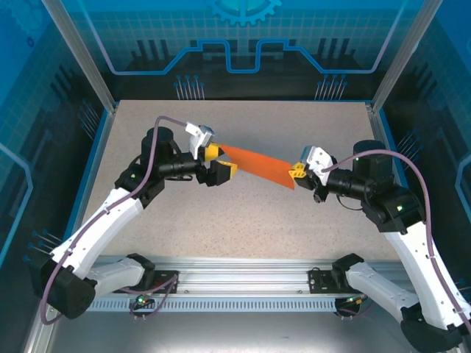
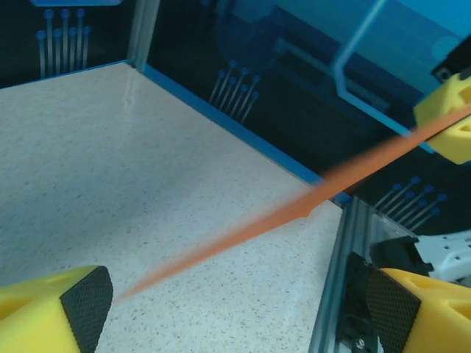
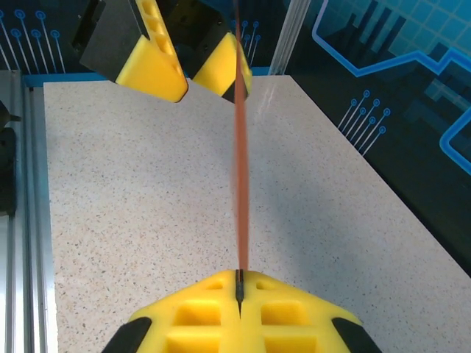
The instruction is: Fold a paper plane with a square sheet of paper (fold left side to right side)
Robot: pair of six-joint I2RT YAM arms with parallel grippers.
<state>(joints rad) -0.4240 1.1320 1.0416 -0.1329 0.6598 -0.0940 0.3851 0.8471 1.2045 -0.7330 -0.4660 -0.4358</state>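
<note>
The orange sheet of paper (image 1: pixel 257 163), flat and unfolded, hangs in the air above the table between both grippers. My right gripper (image 1: pixel 297 173) is shut on its right end; in the right wrist view the paper (image 3: pixel 240 169) comes edge-on out of the closed fingertips (image 3: pixel 254 290). My left gripper (image 1: pixel 218 162) stands open around the left end. In the left wrist view the paper (image 2: pixel 294 213) runs between the two wide-apart pads (image 2: pixel 88 305), its near end blurred. Whether it touches a pad I cannot tell.
The speckled table (image 1: pixel 243 220) lies under the paper. A blue rim (image 1: pixel 243 101) bounds it at the back, metal posts (image 1: pixel 401 51) stand at the corners, and an aluminium rail (image 1: pixel 243 276) carries the arm bases at the near edge.
</note>
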